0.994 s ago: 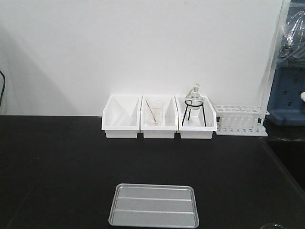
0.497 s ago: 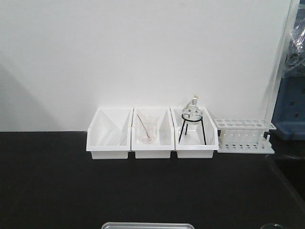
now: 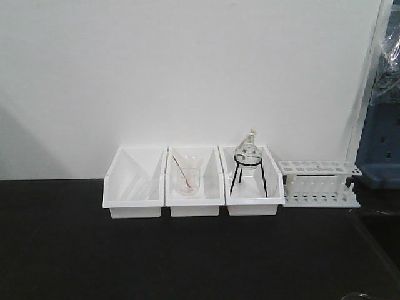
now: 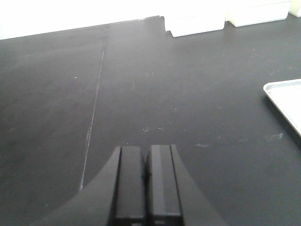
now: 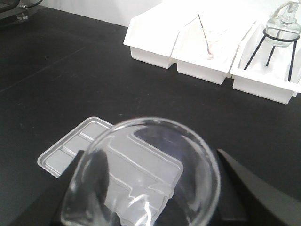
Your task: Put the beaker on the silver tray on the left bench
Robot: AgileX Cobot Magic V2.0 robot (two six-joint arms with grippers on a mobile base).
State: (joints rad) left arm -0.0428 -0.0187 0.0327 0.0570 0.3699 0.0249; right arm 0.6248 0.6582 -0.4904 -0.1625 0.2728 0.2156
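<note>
Right claw (image 5: 150, 162) grips the beaker (image 5: 143, 176), hovering over the silver tray (image 5: 59, 160), so only the set-down remains; left claw (image 4: 146, 181) pinched closed, empty

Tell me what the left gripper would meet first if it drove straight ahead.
The way looks free: the left gripper points low across the left bench, toward the white wall just left of the white bin. Depth is unclear.

Front view faces the white bins (image 3: 194, 206) head-on; both low wrist views share the silver tray (image 5: 66, 153).
</note>
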